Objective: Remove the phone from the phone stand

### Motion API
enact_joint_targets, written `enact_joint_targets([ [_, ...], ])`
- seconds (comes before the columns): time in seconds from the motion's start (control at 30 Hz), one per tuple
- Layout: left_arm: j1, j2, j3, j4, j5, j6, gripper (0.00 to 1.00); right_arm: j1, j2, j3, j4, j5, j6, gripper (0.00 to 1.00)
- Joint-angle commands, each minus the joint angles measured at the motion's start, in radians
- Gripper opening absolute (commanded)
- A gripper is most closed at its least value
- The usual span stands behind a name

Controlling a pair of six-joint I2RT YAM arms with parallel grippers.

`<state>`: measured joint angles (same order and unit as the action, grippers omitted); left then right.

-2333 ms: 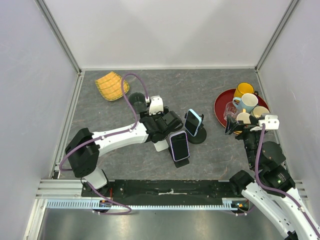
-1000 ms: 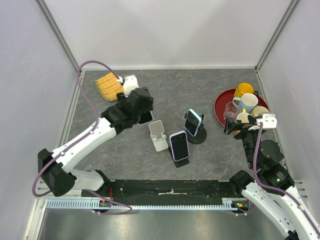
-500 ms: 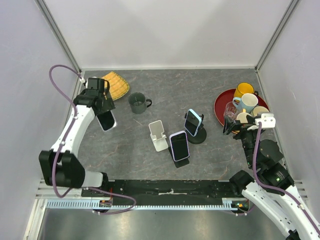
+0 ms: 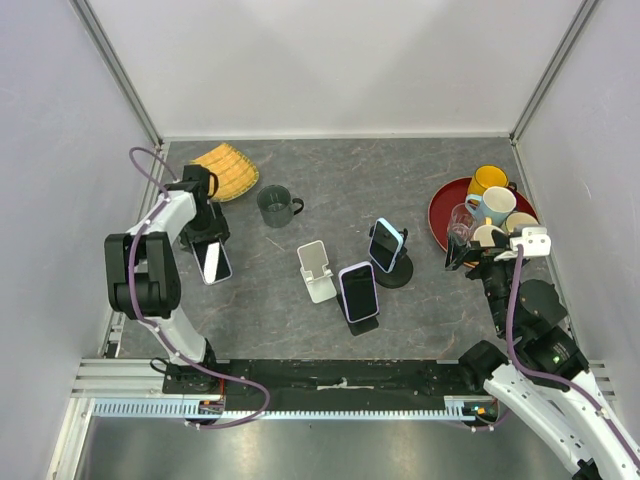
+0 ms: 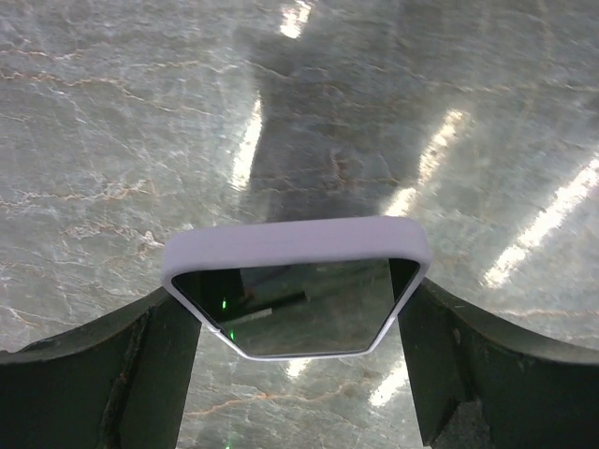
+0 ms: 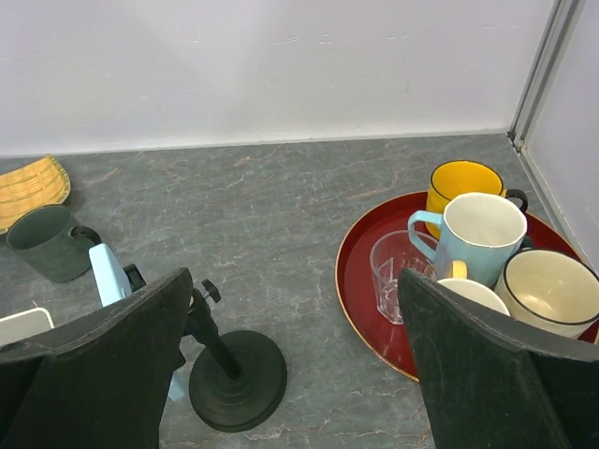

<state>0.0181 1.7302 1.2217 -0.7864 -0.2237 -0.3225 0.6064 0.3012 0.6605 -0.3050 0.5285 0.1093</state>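
Left tool point(image 4: 204, 232) has carried the phone point(image 4: 211, 262) off the white stand point(image 4: 318, 270) to the far-left tabletop point(image 4: 420, 190). The stand is bare now, so we judge removal done, with only set-down and release left. The left wrist view shows the tool clamped on the phone's long edges (top view can't resolve that contact); only the top view shows the bare stand. Right tool point(image 6: 295, 337) sits wide apart, holding nothing, near the red tray point(image 6: 348, 281).

Left hand point(image 4: 207, 240) carried phone point(image 4: 212, 262) off white stand point(image 4: 316, 268), over to far left, stand now empty
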Motion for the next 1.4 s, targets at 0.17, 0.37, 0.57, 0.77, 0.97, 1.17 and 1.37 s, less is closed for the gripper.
enact_joint_targets([
  [0.17, 0.08, 0.091, 0.035, 0.041, -0.031, 0.036, 0.15, 0.006, -0.024, -0.009, 0.035, -0.001, 0.007, 0.98],
  [0.37, 0.088, 0.121, 0.025, 0.084, -0.045, 0.026, 0.34, 0.006, -0.028, -0.009, 0.037, -0.004, 0.009, 0.98],
  [0.57, 0.088, 0.127, 0.009, 0.11, -0.023, 0.014, 0.48, 0.006, -0.028, -0.01, 0.035, -0.001, 0.01, 0.98],
  [0.77, 0.088, 0.141, -0.005, 0.138, 0.007, 0.014, 0.7, 0.004, -0.028, -0.01, 0.035, -0.002, 0.012, 0.98],
  [0.97, 0.088, 0.138, -0.011, 0.134, 0.004, 0.008, 0.86, 0.007, -0.033, -0.012, 0.033, -0.004, 0.013, 0.98],
  [1.17, 0.088, 0.115, -0.014, 0.133, -0.012, -0.007, 1.0, 0.006, -0.036, -0.013, 0.033, -0.002, 0.015, 0.98],
  [1.37, 0.085, 0.051, -0.022, 0.127, 0.007, -0.023, 1.0, 0.006, -0.034, -0.013, 0.03, 0.002, 0.015, 0.98],
])
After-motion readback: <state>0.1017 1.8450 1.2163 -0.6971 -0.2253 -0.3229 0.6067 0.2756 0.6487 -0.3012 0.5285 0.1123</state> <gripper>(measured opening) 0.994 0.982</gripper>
